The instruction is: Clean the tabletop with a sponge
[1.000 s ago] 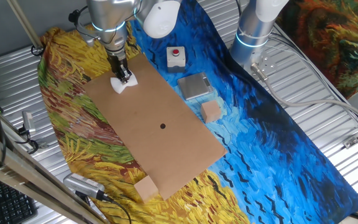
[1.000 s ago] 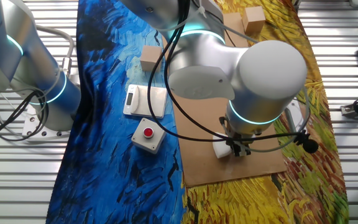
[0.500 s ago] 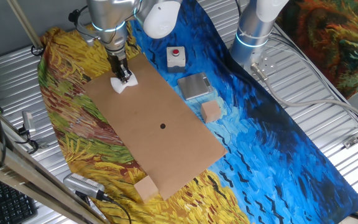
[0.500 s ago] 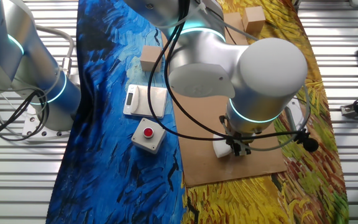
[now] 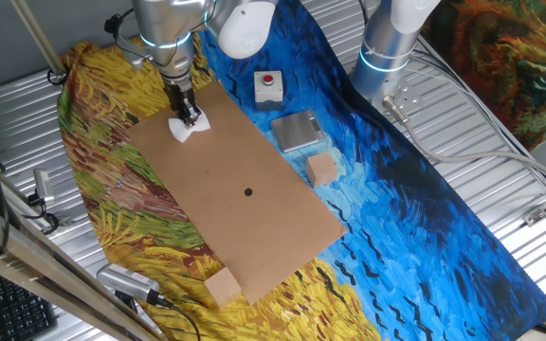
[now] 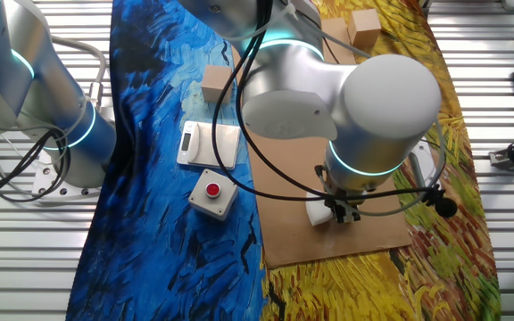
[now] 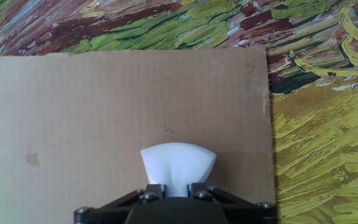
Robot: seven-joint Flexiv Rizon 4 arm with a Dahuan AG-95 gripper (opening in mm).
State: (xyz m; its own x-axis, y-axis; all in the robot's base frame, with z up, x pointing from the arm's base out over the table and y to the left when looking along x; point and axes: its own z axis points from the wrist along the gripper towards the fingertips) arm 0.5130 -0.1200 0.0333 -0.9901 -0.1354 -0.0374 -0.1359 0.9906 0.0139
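The white sponge [image 5: 187, 128] is pinched between my gripper's [image 5: 190, 118] fingers and pressed on the brown cardboard tabletop [image 5: 254, 218] near its far corner. In the other fixed view the sponge [image 6: 319, 214] shows under the gripper [image 6: 339, 212], close to the board's near edge. In the hand view the sponge [image 7: 178, 165] bulges out in front of the gripper [image 7: 176, 190], squeezed at its base, with the tabletop [image 7: 104, 124] beneath and its corner up right. The black dot [image 5: 247, 192] marks the board's centre.
Tan wooden cubes sit at the board's near end [image 5: 222, 285] and beside it [image 5: 322, 170]. A white box with a red button [image 5: 268, 85] and a grey scale [image 5: 299, 130] lie on the blue cloth. A second arm's base [image 5: 387, 52] stands behind.
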